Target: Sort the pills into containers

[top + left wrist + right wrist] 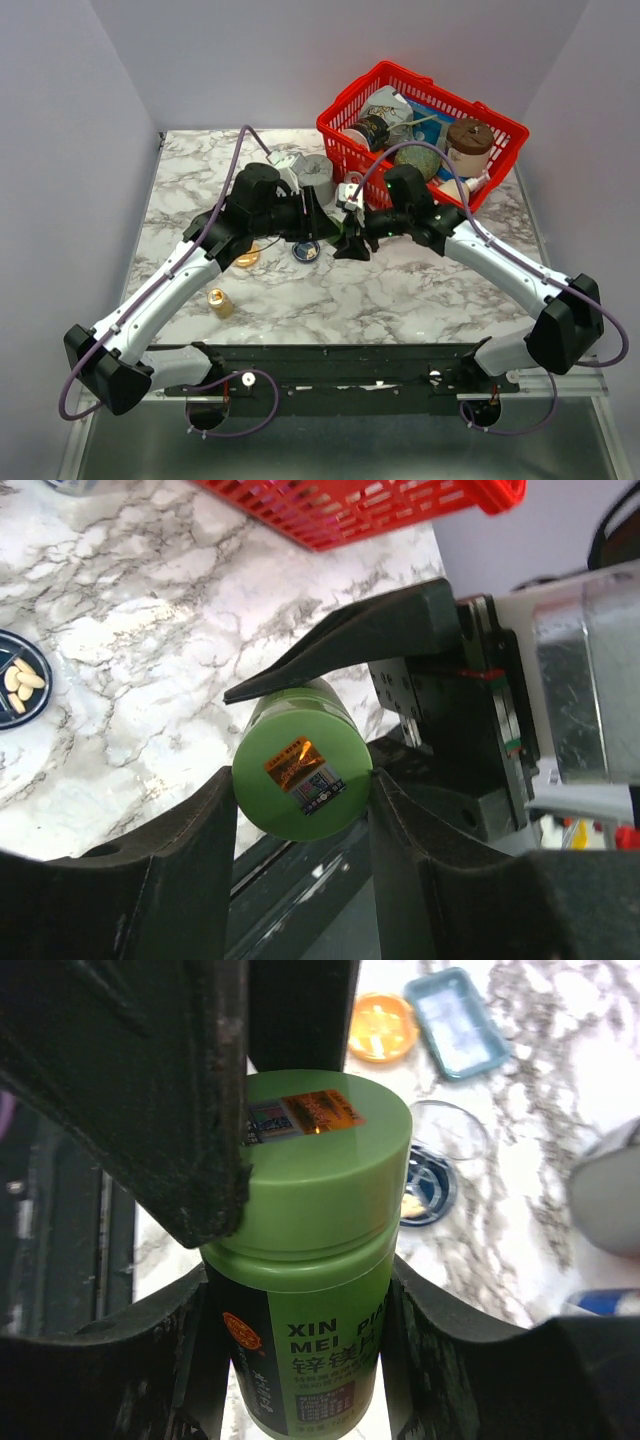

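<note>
Overhead view: a white-and-grey marbled counter (400, 290), glossy and flat. My two arms meet at its middle, left tool (315, 222) against right tool (352, 243). Just near of them lie a shallow round orange dish (247, 258) and, to its right, a shallow round dark blue dish (306, 252). A red plastic basket (497, 130) full of clutter stands far right.

Left wrist view: I look straight down on a green screw lid (300, 770), smooth matte plastic, round, with a small orange-and-white sticker on top. My left tool's black fingers (190, 860) press its two sides, clenched on the lid. At the left edge the blue dish holds a few pale oblong pills (22, 685).

Right wrist view: my right tool grasps the body of a green plastic pill bottle (310, 1360), a glossy cylinder with a printed label, held upright above the counter. The lid caps it. The orange dish sits far beyond, with no pills that I can make out.

I judge the step to be opening the bottle. Next I need a steady twist of the lid while the right tool holds the body firm. The smooth plastic may slip, and a tilt once the lid is off could spill pills.
</note>
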Robot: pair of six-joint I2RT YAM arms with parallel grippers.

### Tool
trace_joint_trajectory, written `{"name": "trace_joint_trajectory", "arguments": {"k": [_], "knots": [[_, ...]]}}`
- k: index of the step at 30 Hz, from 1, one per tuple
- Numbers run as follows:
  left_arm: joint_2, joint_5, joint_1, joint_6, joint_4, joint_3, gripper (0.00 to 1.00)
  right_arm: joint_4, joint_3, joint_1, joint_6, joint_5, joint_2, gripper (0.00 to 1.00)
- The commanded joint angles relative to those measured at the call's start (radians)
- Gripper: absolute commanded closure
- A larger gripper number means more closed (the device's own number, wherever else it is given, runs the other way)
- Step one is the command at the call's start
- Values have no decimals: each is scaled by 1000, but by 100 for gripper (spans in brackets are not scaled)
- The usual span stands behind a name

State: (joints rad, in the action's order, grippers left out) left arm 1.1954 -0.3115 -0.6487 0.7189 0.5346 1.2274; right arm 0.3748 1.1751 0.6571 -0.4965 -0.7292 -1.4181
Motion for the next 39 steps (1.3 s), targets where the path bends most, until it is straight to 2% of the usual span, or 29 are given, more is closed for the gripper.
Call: {"name": "trace_joint_trajectory", "arguments": {"k": [1,6,9,12,15,16,18,19,22,28,32,36,39], "knots": [[-7,-254,24,-229,-10,-28,70,56,41,9,9,-278,-39,85],[-14,-504,90,-390,48,-55,70,88,66,9,33,-447,-76,85],[-5,-560,93,-533,138,-29,69,73,73,9,96,-536,-103,85],[0,-537,93,-683,218,4,66,4,57,10,206,-619,-133,85],[-31,-387,93,-707,175,3,55,-76,43,9,288,-654,-142,85],[-45,-321,93,-690,144,-3,43,-79,41,9,289,-645,-145,85],[-95,-270,100,-618,47,-34,30,-76,41,9,282,-625,-139,85],[-112,-255,104,-586,18,-43,18,-67,41,10,274,-604,-136,85],[-180,-207,110,-491,-76,-80,1,-28,49,9,233,-561,-128,85],[-299,-131,126,-301,-159,-138,1,39,70,9,125,-451,-107,85],[-359,-6,126,42,-186,-230,1,73,63,9,17,-281,-53,85],[-301,-23,118,224,-159,-235,1,10,15,10,-19,-112,13,85],[-246,21,49,217,-151,-209,1,-2,6,13,-34,-64,28,85]]}}
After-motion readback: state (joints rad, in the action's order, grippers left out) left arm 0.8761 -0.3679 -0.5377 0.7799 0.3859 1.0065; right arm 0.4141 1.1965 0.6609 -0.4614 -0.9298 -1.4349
